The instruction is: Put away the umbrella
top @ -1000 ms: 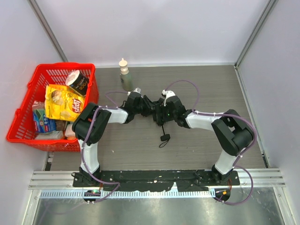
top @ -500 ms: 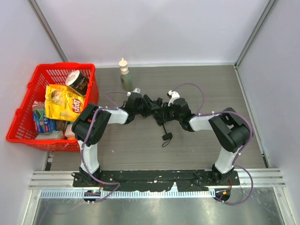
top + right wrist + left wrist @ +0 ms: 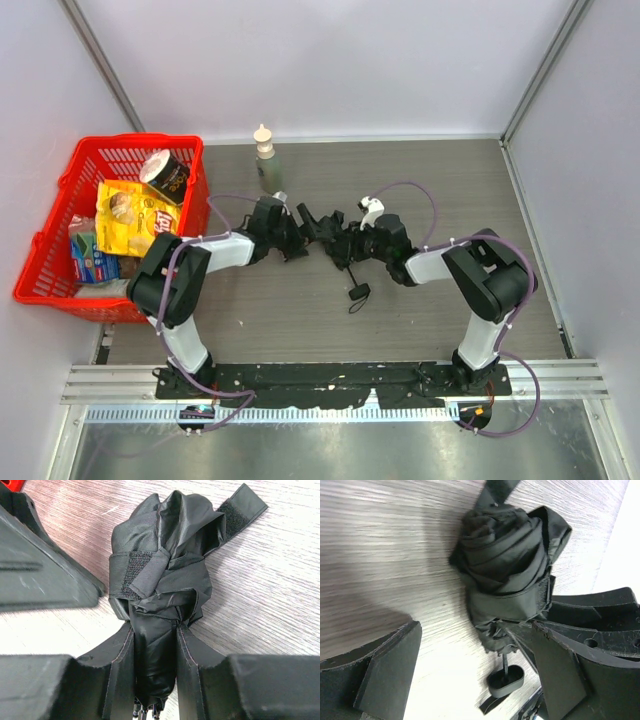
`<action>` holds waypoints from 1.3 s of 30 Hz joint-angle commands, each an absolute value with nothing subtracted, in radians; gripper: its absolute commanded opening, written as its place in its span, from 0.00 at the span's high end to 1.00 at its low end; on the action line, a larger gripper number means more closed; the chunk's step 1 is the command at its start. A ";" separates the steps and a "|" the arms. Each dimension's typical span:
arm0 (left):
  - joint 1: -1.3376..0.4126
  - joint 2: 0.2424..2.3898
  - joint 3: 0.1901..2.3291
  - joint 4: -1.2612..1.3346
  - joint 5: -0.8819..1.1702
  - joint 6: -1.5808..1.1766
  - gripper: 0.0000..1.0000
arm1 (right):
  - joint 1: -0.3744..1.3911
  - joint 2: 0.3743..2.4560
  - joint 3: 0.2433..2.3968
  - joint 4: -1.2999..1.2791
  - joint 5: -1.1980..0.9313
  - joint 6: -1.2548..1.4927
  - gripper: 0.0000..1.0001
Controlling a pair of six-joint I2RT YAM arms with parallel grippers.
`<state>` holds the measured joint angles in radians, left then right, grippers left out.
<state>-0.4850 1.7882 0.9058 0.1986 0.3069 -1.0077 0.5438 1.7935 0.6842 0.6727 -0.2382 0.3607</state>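
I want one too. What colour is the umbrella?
The umbrella is black, clearest in the right wrist view.

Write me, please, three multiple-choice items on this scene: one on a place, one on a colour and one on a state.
1. Where does the umbrella lie?
A. against the far wall
B. on the table, between the left gripper and the right gripper
C. beside the arm bases

2. What colour is the basket?
A. red
B. blue
C. green

3. How is the right gripper?
A. open, clear of everything
B. out of view
C. shut on the umbrella

B: the top view shows it between the two arm tips.
A: its mesh walls are red.
C: the right wrist view shows it pinching the fabric.
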 commanded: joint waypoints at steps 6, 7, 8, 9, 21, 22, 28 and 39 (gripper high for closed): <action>-0.423 1.770 1.046 0.020 0.429 -0.939 0.01 | 0.548 1.767 0.650 0.578 -0.235 0.261 0.99; -0.422 1.781 1.064 0.018 0.426 -0.937 0.00 | 0.549 1.764 0.652 0.577 -0.233 0.258 0.99; -0.423 1.789 1.081 0.009 0.420 -0.936 0.00 | 0.549 1.763 0.655 0.574 -0.233 0.256 0.99; -0.423 1.802 1.109 0.003 0.411 -0.930 0.00 | 0.549 1.761 0.657 0.568 -0.233 0.252 0.99; -0.517 2.008 1.440 -0.425 0.172 -0.844 0.00 | 0.548 1.750 0.666 0.549 -0.239 0.241 0.99; -0.526 2.011 1.439 -0.411 0.167 -0.845 0.00 | 0.549 1.752 0.667 0.548 -0.238 0.238 0.99; -0.560 2.046 1.434 -0.377 0.167 -0.864 0.00 | 0.548 1.743 0.669 0.535 -0.236 0.233 0.99; -0.549 1.938 1.327 -0.278 0.117 -0.861 0.00 | 0.549 1.723 0.664 0.515 -0.230 0.219 0.99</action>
